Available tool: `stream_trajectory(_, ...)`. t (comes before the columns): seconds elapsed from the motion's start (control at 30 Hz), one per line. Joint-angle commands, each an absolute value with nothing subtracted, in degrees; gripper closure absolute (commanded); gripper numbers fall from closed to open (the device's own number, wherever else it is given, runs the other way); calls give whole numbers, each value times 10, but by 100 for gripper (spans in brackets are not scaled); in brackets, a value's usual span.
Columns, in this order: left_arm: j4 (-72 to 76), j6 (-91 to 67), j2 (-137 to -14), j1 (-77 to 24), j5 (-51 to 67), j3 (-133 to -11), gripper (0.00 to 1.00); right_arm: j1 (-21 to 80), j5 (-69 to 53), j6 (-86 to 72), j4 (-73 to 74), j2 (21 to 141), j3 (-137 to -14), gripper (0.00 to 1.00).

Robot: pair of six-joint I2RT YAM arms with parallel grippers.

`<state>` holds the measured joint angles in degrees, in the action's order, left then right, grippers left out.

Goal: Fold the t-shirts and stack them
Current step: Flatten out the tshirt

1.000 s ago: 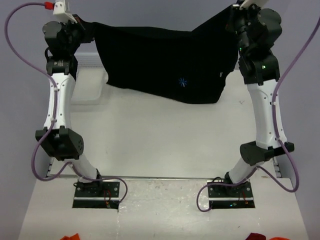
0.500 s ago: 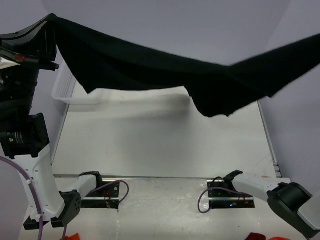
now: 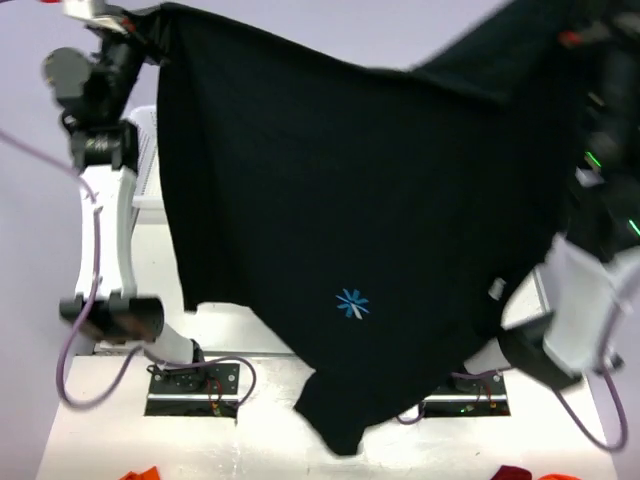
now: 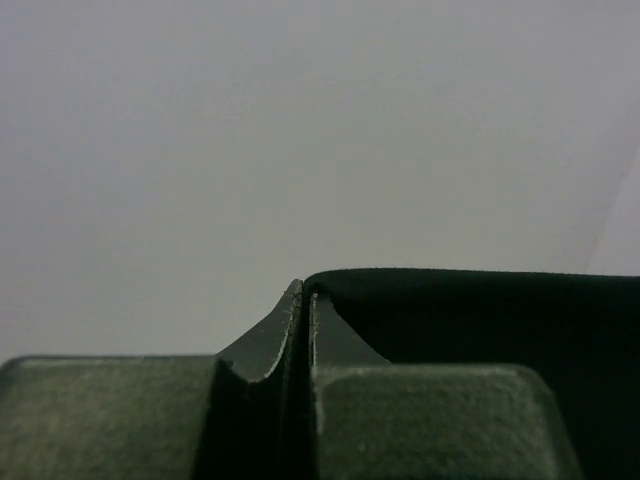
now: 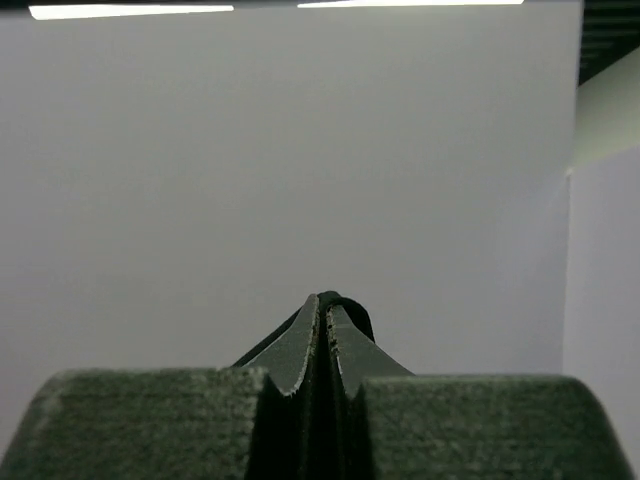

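Observation:
One black t-shirt (image 3: 370, 200) hangs spread in the air between my two raised arms, hiding most of the top view. It carries a small blue star mark (image 3: 351, 303), and its lowest corner dangles near the arm bases. My left gripper (image 3: 145, 22) pinches its top left corner. In the left wrist view that gripper (image 4: 305, 292) is shut, with black cloth (image 4: 480, 320) running off to the right. My right gripper (image 3: 578, 45), blurred, holds the top right corner. In the right wrist view it (image 5: 326, 305) is shut on a small loop of cloth (image 5: 359, 313).
A white mesh basket (image 3: 146, 150) shows at the far left behind the left arm. A strip of the white table (image 3: 235, 330) shows under the shirt. Small red-orange things (image 3: 140, 473) (image 3: 520, 472) lie at the near edge.
Both arms have swung the t-shirt up and toward the camera. It hung low over the far table, then stretched across; now it hangs flat and wide in front.

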<state>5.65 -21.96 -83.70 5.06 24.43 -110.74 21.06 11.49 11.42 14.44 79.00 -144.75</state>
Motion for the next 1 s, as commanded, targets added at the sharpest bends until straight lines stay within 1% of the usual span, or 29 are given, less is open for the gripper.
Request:
stream_trajectory(0.0,111,-213,-931,51,212,-1138,100,157,76,100,83,917,-1460,100)
stream_trajectory(0.03,141,-217,-963,52,224,-1144,100,151,72,110,66,949,-1462,100)
stream_trajectory(0.1,150,-208,-997,52,218,-1182,100,135,64,111,47,972,-1471,100)
stream_trajectory(0.13,149,-206,-1033,54,218,-1205,100,128,60,108,39,977,-1470,100)
stream_trajectory(0.17,143,-201,-1050,54,210,-1256,100,119,54,101,33,985,-1475,100)
stream_trajectory(0.23,141,-206,-1098,59,221,-1315,100,118,48,105,20,992,-1504,100)
stream_trajectory(0.27,142,-211,-1108,61,215,-1366,100,114,43,98,18,991,-1512,100)
stream_trajectory(0.37,148,-220,-1123,62,219,-1438,100,112,27,79,25,969,-1553,100)
stream_trajectory(0.4,156,-220,-1111,62,214,-1429,100,112,19,76,27,961,-1554,100)
stream_trajectory(0.43,203,-221,-1076,63,207,-1405,100,110,7,71,25,955,-1556,100)
stream_trajectory(0.47,223,-218,-1063,64,206,-1355,100,95,4,51,25,949,-1552,100)
stream_trajectory(0.5,228,-216,-1057,64,198,-1347,100,91,4,51,12,939,-1540,100)
stream_trajectory(0.57,227,-222,-1070,65,194,-1338,100,72,-18,34,4,933,-1472,100)
stream_trajectory(0.6,215,-227,-1084,64,195,-1331,100,67,-21,31,-18,930,-1402,100)
stream_trajectory(0.67,199,-238,-1095,63,207,-1288,100,61,-30,19,-25,937,-1347,100)
stream_trajectory(0.77,192,-246,-1090,62,209,-1144,100,60,-17,7,-2,951,-1262,100)
stream_trajectory(0.8,178,-249,-1084,63,191,-1110,100,60,-13,4,19,958,-1229,100)
stream_trajectory(0.83,176,-254,-1080,63,183,-1035,100,60,-7,-16,37,961,-1212,100)
stream_trajectory(0.9,130,-258,-1092,62,190,-972,100,61,-1,-35,88,958,-1148,100)
stream_trajectory(0.97,86,-253,-1108,62,199,-942,100,61,18,-80,125,939,-1077,100)
